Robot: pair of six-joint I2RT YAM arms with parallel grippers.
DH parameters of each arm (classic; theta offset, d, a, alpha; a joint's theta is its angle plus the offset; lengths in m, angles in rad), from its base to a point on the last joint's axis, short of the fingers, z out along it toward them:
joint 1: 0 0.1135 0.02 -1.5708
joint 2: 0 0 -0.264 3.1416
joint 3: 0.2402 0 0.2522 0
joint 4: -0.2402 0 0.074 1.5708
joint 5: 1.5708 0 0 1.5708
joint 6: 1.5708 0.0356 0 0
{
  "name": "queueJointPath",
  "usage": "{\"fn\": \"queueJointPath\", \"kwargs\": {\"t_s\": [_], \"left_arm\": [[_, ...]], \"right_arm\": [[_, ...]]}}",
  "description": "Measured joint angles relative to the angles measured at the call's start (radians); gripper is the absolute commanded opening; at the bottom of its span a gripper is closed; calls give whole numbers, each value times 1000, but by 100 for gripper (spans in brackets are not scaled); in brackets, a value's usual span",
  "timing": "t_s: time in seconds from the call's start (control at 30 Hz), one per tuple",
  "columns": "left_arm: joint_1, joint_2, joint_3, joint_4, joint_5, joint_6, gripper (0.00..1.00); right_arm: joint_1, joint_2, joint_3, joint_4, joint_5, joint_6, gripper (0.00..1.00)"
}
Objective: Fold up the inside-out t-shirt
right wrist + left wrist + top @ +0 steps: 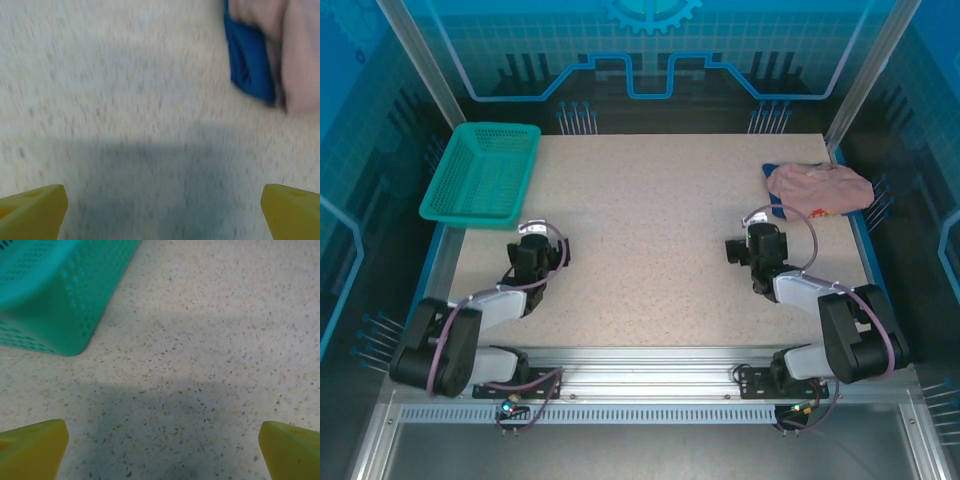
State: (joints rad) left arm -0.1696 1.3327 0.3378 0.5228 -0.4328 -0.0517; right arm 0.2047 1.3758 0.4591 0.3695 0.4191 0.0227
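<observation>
Lying atop blue cloth, t-shirt; basket opposite.

I see blue cloth mostly hidden under the pink t-shirt | its print too small to read | right wrist view blurred, t-shirt cut off at frame edge

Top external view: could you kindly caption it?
Left gripper and right gripper open above table; pink t-shirt bunched far right, green basket far left.
</observation>
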Motion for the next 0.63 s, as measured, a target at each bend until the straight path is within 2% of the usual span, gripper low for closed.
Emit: {"fn": "queueJointPath", "kwargs": {"t_s": [0.13, 0.27, 0.4, 0.63], "left_arm": [[32, 122, 3, 222, 58, 58, 99], [92, 191, 8, 321, 124, 57, 99], [127, 209, 21, 343, 170, 51, 99], [129, 209, 21, 361, 203, 51, 99]], "right_arm": [[-53, 43, -9, 204, -80, -19, 100], [-103, 118, -32, 308, -145, -15, 100], [-109, 124, -43, 344, -175, -15, 100], [-109, 124, -43, 374, -193, -15, 100]]}}
